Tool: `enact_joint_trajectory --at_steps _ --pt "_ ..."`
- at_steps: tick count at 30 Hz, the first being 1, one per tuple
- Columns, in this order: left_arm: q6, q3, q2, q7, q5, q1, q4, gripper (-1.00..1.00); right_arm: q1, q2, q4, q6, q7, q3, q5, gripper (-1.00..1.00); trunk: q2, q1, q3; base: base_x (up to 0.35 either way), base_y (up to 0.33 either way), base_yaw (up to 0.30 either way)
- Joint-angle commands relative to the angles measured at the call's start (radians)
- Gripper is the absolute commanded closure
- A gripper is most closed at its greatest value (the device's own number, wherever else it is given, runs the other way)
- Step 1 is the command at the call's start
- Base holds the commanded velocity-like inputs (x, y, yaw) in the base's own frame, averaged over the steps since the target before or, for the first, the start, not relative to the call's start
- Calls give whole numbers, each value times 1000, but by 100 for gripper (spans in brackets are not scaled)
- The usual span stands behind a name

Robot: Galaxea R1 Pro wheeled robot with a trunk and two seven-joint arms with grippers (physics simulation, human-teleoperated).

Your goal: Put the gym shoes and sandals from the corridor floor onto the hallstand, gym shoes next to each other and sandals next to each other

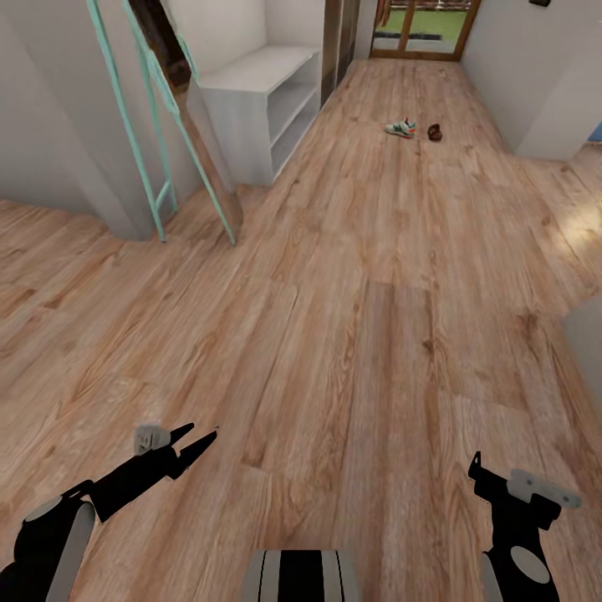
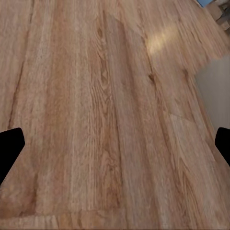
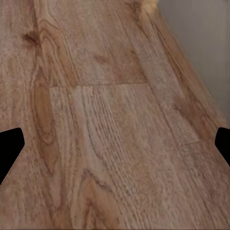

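- Sneaker [image 1: 401, 128], sandal [image 1: 434, 132]: floor [image 1: 351, 334], 12 o'clock, far; likely light, stiff-soled; grip heel.
- Left gripper [image 1: 197, 441], right gripper [image 1: 476, 473]: spread, empty.

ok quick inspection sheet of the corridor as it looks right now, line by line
surface: wood-plank corridor floor, bare near the robot
job's things: a gym shoe and a brown sandal lie apart on the floor far ahead; too small to count pairs; hallstand at far left, top and shelves look bare
clutter: mint-green leaning frame beside the hallstand
grippers: left claw open, holding nothing; right claw low over the floor, fingers spread in its wrist view
cables: nothing seen
surroundings: white walls, glazed door at the corridor's end
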Motion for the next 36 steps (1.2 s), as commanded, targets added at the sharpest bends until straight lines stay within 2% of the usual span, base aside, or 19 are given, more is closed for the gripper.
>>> enact_joint_trajectory --at_steps 1,36 --pt "9 1 0 -2 6 0 0 -100 0 1 -1 7 -2 0 2 -100 0 0 -1 324 -98 -36" --pt "9 1 1 -2 6 0 0 -100 0 1 -1 7 -2 0 2 -100 0 0 -1 324 -108 -2"
